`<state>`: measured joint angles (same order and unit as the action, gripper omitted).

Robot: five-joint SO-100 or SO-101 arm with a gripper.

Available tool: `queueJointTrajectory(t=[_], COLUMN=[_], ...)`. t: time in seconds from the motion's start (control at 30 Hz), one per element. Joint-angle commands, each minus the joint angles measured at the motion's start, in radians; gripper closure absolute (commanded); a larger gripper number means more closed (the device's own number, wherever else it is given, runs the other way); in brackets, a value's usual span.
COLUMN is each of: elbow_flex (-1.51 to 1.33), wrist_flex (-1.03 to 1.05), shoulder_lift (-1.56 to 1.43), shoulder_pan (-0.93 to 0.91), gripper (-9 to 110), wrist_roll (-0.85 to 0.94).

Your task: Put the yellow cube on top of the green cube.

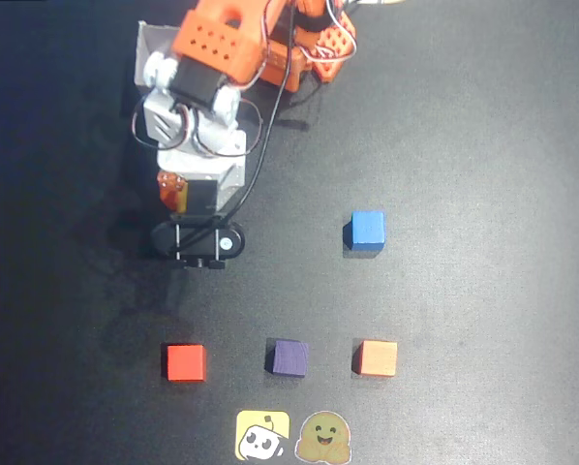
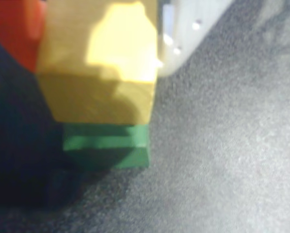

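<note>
Gripper (image 2: 99, 53) seemingly clamping yellow cube (image 2: 101, 73)

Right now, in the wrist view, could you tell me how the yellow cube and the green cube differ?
The yellow cube is pale yellow, while the green cube is dark green. The yellow one sits higher, between the orange and white fingers, while the green one rests on the dark mat below it. Yellow is cut off by the top edge; green shows only a strip. Both are plain matte cubes.

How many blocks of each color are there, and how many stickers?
Red cube: 1
Purple cube: 1
Orange cube: 1
Blue cube: 1
Yellow cube: 1
Green cube: 1
Stickers: 2
Total: 6 cubes, 2 stickers, 8 things.
</note>
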<state>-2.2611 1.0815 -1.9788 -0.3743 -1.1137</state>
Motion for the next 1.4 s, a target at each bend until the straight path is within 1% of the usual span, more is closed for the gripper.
queueJointTrajectory(t=[0.0,0.73,0.93,1.0,1.37], elbow_flex=[0.002,-0.025,-0.025,-0.025,-0.025], wrist_flex=[-0.023,-0.083,-0.084,-0.084,-0.084], shoulder_lift=[-0.002,0.061,0.061,0.063,0.055], shoulder_pan=[-0.006,-0.012,-0.014,-0.014,-0.012], gripper=[98,98,95,88,85], wrist_roll=[0.006,0.012,0.008,0.002,-0.011])
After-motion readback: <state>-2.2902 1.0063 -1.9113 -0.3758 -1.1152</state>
